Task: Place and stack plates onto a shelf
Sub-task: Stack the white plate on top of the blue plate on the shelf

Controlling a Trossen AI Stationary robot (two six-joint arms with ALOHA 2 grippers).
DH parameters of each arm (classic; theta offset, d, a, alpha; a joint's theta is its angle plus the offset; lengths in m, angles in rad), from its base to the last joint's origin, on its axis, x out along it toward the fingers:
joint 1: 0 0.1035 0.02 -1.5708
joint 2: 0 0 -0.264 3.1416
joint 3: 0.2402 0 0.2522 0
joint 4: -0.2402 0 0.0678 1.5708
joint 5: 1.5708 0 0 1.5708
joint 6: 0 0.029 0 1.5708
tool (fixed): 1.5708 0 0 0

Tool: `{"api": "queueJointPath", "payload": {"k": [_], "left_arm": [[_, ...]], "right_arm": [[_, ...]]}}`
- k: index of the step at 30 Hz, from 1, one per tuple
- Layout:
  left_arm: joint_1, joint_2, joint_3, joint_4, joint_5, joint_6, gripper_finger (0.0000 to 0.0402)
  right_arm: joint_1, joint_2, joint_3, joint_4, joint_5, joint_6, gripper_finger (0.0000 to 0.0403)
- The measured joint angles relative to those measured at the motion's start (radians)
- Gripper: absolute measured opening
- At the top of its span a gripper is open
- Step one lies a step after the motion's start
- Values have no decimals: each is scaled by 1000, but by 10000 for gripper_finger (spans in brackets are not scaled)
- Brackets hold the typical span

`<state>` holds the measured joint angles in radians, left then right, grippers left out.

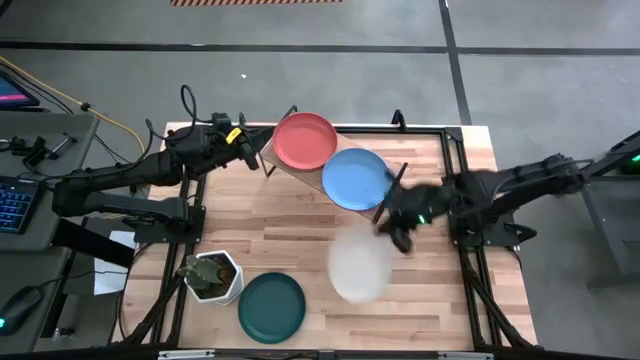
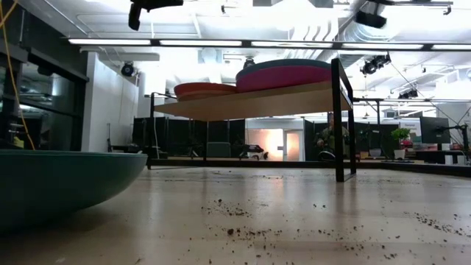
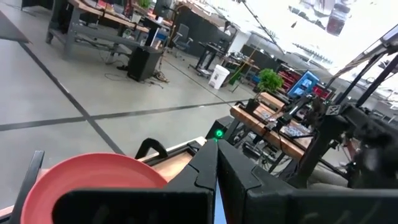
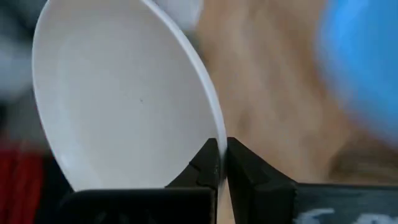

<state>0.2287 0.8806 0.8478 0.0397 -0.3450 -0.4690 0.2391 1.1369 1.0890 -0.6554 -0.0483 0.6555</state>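
My right gripper (image 1: 398, 235) is shut on the white plate (image 1: 360, 264), which shows blurred over the table's middle, nearer than the shelf (image 1: 283, 163). On the shelf lie a red plate (image 1: 305, 140) and a blue plate (image 1: 356, 178). The low view shows the blue plate beside the red plate (image 2: 202, 89). The dark green plate (image 1: 271, 307) rests flat near the table's near edge. My left gripper (image 1: 258, 146) is shut beside the shelf's left end and holds nothing. My right gripper pinches the white plate's rim (image 4: 211, 118) between its two fingers (image 4: 208, 163), one on the plate's inner face and one on its underside. The plate (image 4: 124, 93) reaches away from the fingers toward the table's near edge. It is tilted in the hold.
A white hexagonal plant pot (image 1: 212, 276) stands at the near left, beside the green plate (image 2: 59, 184). Specks of soil dot the tabletop (image 2: 294, 221). The shelf's black wire legs (image 2: 340, 125) stand at its ends. Black frame rails run along the table's edges.
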Motion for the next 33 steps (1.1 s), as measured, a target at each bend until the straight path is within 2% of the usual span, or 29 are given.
{"api": "queueJointPath", "payload": {"k": [3,10,13,16,22,33], "left_arm": [[0,0,0,22,0,0,0],[0,0,0,32,1,0,0],[0,0,0,31,15,-1,0],[0,0,0,31,20,0,0],[0,0,0,30,20,0,0],[0,0,0,26,20,0,0]], "right_arm": [[-121,38,136,-17,83,-27,0],[-439,111,384,-292,101,-177,0],[-565,147,402,-369,60,-213,0],[-658,191,402,-395,-60,-229,0],[-730,288,402,-449,-140,-296,0],[-757,331,402,-462,-156,-344,0]]}}
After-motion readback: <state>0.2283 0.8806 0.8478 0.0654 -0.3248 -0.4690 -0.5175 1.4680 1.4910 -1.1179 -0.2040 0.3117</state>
